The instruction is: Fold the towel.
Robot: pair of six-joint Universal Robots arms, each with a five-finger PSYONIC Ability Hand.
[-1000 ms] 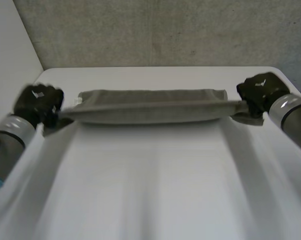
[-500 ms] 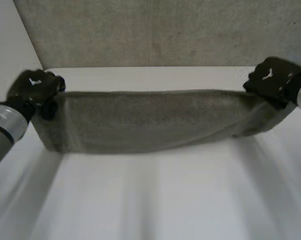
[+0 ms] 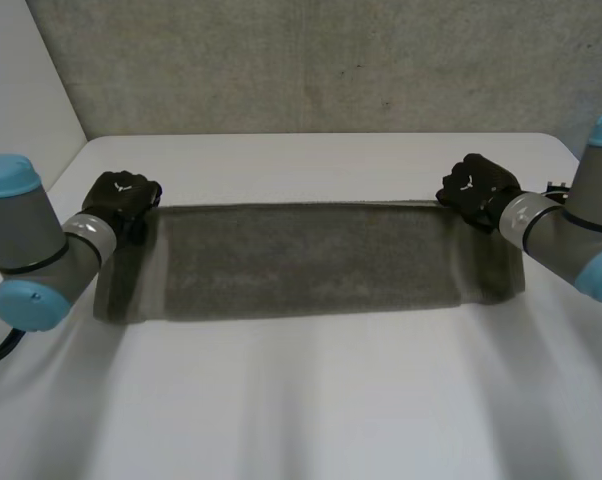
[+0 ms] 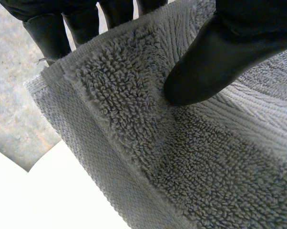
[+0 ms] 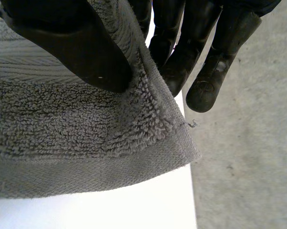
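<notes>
Now | towel point(image 3: 301, 262) long axis left-right | left hand point(image 3: 124, 198) pinches one corner | right hand point(image 3: 474, 190) pinches opposite corner

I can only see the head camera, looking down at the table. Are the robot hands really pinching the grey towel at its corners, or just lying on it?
Observer: Pinching. In the left wrist view, the left robot hand presses its thumb on the loopy face of the towel, with its fingers behind the corner.
Operator: And the other one?
Observer: Same. The right robot hand squeezes its corner between thumb and fingers.
Operator: Anything funny on the towel?
Observer: A tiny loose thread sticks out at the corner by the right fingertips.
</notes>
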